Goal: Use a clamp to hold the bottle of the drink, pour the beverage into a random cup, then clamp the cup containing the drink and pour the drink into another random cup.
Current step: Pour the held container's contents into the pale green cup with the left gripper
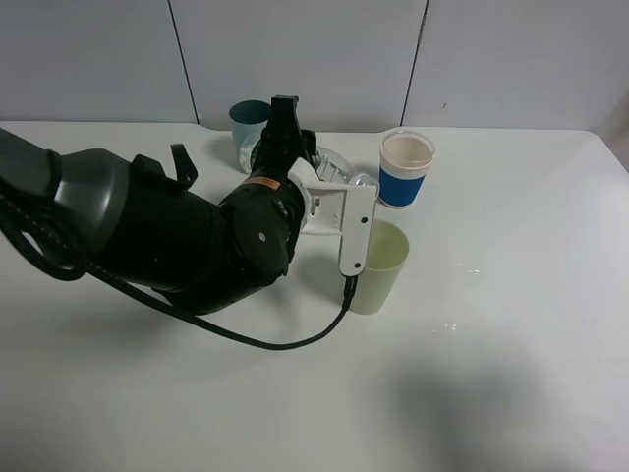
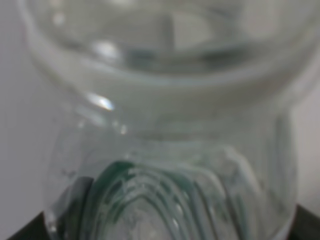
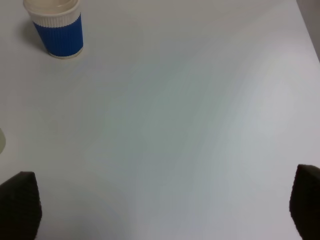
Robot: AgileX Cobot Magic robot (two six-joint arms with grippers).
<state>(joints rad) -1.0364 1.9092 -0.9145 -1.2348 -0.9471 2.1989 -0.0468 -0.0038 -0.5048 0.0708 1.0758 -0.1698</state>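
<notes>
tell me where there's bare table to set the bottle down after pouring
Widest bare table lies right of the blue-banded cup and the yellow-green cup, though a few droplets sit there. The front strip in front of the arm is also free. Crowded: the back middle, around the teal cup and tilted bottle.
</notes>
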